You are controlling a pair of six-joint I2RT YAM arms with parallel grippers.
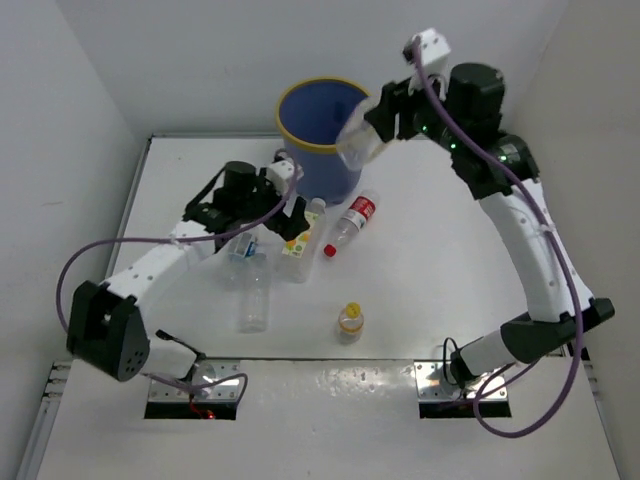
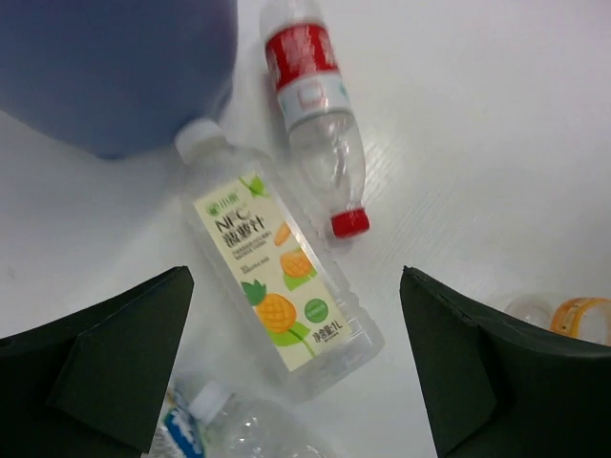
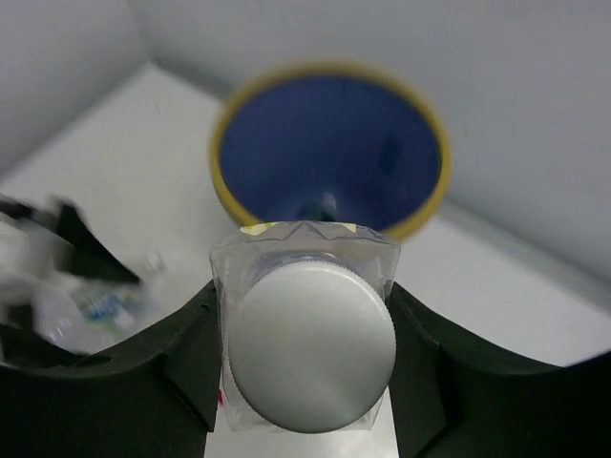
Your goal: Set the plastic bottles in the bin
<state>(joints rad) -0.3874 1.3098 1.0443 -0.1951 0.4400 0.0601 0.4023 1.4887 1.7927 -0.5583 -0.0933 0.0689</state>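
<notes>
My right gripper (image 1: 378, 120) is shut on a clear white-capped bottle (image 1: 360, 140) and holds it in the air just right of the blue, yellow-rimmed bin (image 1: 300, 125). In the right wrist view the bottle's cap (image 3: 310, 343) sits between the fingers and the bin (image 3: 286, 143) lies beyond. My left gripper (image 1: 283, 212) is open above a yellow-green labelled bottle (image 2: 272, 277) lying on the table (image 1: 440, 280). A red-labelled, red-capped bottle (image 2: 315, 105) lies to its right. A blue-labelled bottle (image 2: 220, 425) lies near my left finger.
A plain clear bottle (image 1: 255, 295) lies left of centre. A small yellow-capped bottle (image 1: 350, 320) stands near the front and shows in the left wrist view (image 2: 573, 320). The bin's wall (image 2: 115, 67) is close behind the bottles. White walls enclose the table.
</notes>
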